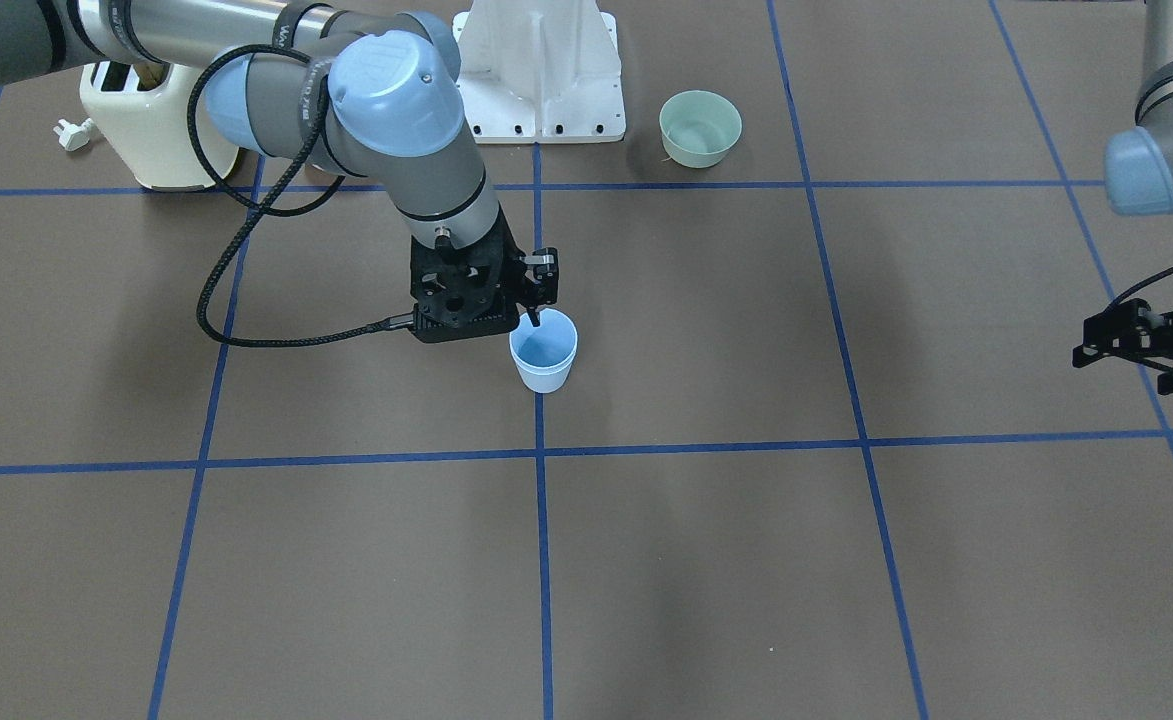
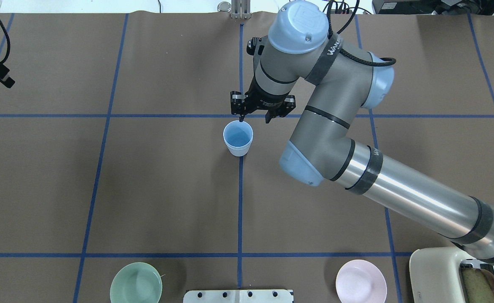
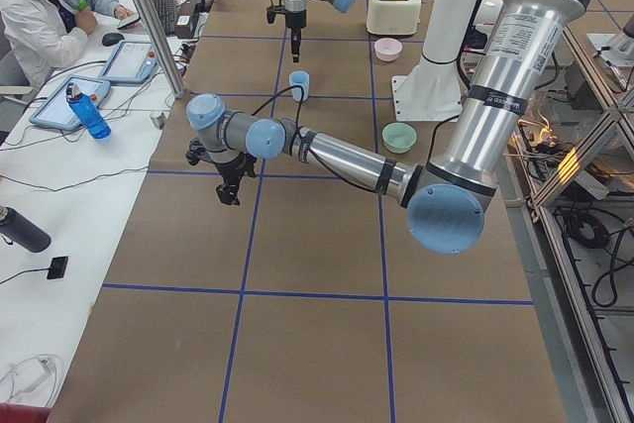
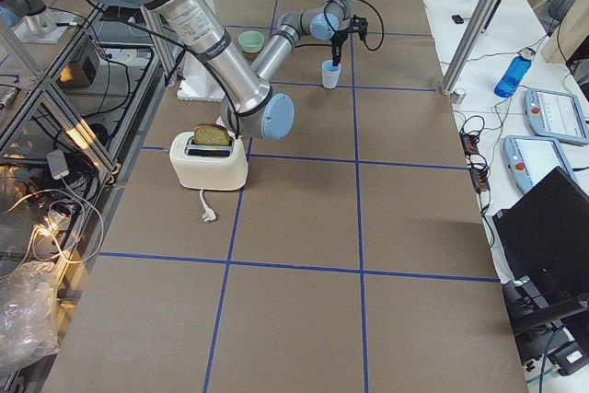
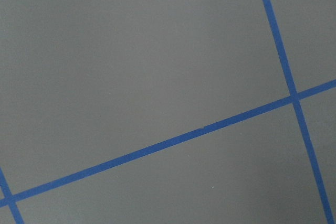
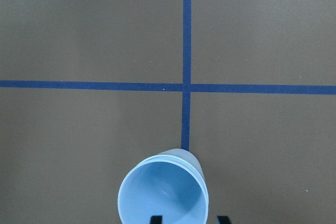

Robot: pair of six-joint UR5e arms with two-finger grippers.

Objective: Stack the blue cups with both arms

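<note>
Seemingly nested blue cups (image 2: 238,139), right tool (image 2: 254,119) spread astride rim, left tool (image 3: 227,195) cropped, unreadable

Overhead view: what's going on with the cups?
The right gripper hangs open at the blue cups near the middle of the table. In the right wrist view, one finger is inside the rim and one outside, with nothing clamped. Only one cup spot shows, and a double rim suggests the two are already nested. The left gripper sits off at the table's edge, away from the cups. The green bowl and pink bowl sit by the base.
</note>
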